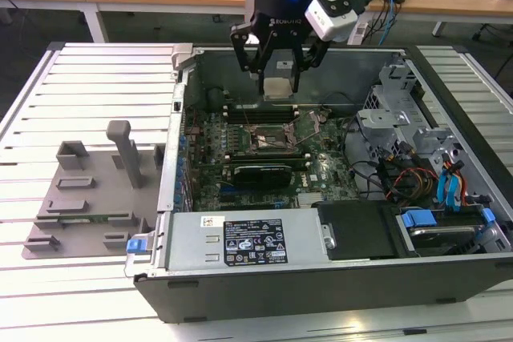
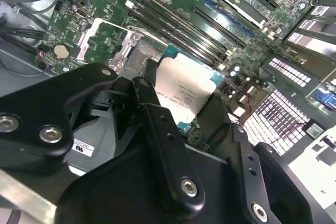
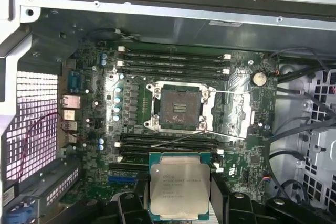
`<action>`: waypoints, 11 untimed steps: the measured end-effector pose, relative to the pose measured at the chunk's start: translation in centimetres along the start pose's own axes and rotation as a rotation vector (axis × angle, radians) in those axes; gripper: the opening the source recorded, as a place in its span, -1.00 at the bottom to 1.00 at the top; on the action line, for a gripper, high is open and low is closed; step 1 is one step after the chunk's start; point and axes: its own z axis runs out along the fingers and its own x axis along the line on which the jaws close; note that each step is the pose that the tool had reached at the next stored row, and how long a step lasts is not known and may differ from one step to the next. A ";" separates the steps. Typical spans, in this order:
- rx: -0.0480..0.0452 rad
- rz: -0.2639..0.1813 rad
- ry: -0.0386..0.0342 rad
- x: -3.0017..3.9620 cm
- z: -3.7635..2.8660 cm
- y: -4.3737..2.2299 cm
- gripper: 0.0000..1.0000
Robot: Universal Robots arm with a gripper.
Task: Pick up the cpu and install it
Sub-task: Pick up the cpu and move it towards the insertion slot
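The end effector [image 1: 278, 79] grips the cpu [image 3: 179, 187] — small print on its lid — above the motherboard [image 3: 252, 153], socket [image 3: 180, 107] bare.

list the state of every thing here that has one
cpu, gripped in the hand, held above the motherboard, not seated
hand, shut on the cpu
cpu socket, uncovered, no chip in it
computer case, lying flat, side panel off
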 end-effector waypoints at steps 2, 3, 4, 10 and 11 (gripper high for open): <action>0.0008 0.000 0.0002 -0.33 0.10 0.07 0.11; 0.0010 0.000 0.0002 -0.43 0.13 0.10 0.11; 0.0012 0.000 0.0002 -0.53 0.15 0.12 0.11; 0.0031 0.000 0.0006 -1.41 0.37 0.32 0.11; 0.0033 0.000 0.0007 -1.53 0.41 0.36 0.11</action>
